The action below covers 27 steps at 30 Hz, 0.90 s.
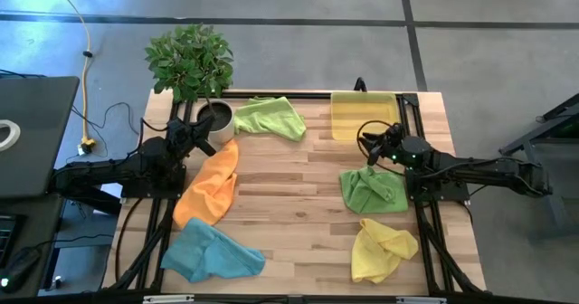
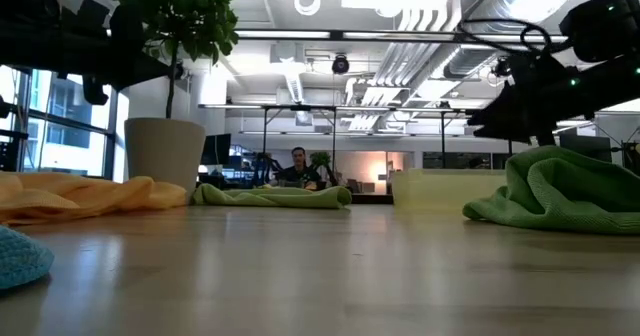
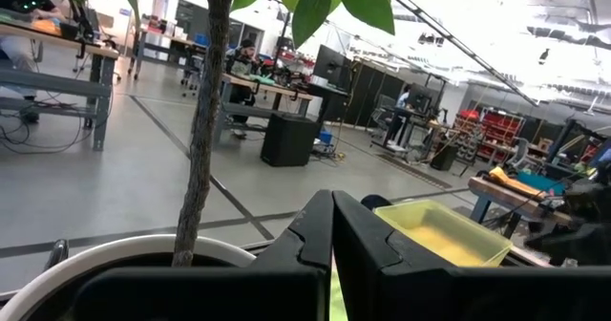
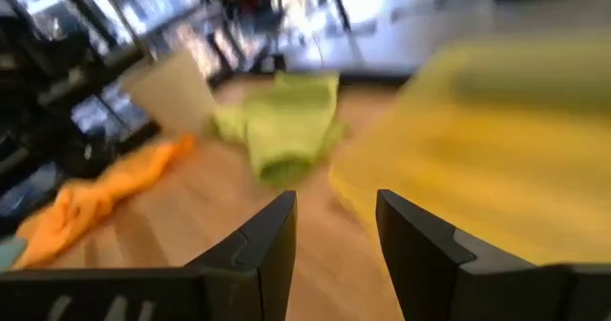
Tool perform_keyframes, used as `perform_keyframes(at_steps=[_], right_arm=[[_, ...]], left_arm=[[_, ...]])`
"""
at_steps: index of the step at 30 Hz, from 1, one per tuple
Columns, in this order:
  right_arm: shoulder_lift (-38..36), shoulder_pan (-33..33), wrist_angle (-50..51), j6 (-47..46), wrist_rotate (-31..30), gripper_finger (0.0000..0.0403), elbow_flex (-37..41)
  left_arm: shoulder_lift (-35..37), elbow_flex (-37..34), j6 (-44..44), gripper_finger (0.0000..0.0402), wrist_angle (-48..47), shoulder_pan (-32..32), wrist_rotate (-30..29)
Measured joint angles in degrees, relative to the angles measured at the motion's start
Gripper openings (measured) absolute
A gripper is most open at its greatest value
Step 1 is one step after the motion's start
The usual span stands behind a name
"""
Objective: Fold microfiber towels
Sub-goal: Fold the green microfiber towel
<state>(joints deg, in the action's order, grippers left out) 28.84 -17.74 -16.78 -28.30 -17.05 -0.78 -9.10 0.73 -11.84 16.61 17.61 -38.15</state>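
Five microfiber towels lie crumpled on the wooden table. A lime green one is at the far middle and an orange one at the left. A light blue one is at the near left, a green one at the right and a yellow one at the near right. My left gripper is shut and empty, hovering beside the plant pot above the orange towel's far end. My right gripper is open and empty, raised between the yellow tray and the green towel.
A translucent yellow tray stands at the far right. A potted plant in a white pot stands at the far left corner. Bare wood lies in the table's middle between the towels. People sit at desks in the room beyond.
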Motion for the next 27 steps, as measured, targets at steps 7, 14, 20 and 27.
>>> perform_keyframes(at_steps=[7,14,20,27], right_arm=[[-0.02,0.0,-17.45,9.62,-0.49,0.0138,-0.14],[1.14,0.0,5.34,10.75,-0.39,0.0138,-12.62],[6.78,0.02,36.41,2.99,1.22,0.0138,-28.46],[16.74,0.07,58.02,-10.27,11.17,0.0138,-40.39]], left_arm=[[0.0,0.0,1.51,0.0001,0.01,0.0,-0.02],[0.0,0.0,2.41,0.0001,-0.01,0.0,-0.02],[0.0,0.0,2.41,0.0001,-0.02,0.0,-0.02],[0.0,0.0,2.45,0.0001,-0.03,0.0,-0.02]])
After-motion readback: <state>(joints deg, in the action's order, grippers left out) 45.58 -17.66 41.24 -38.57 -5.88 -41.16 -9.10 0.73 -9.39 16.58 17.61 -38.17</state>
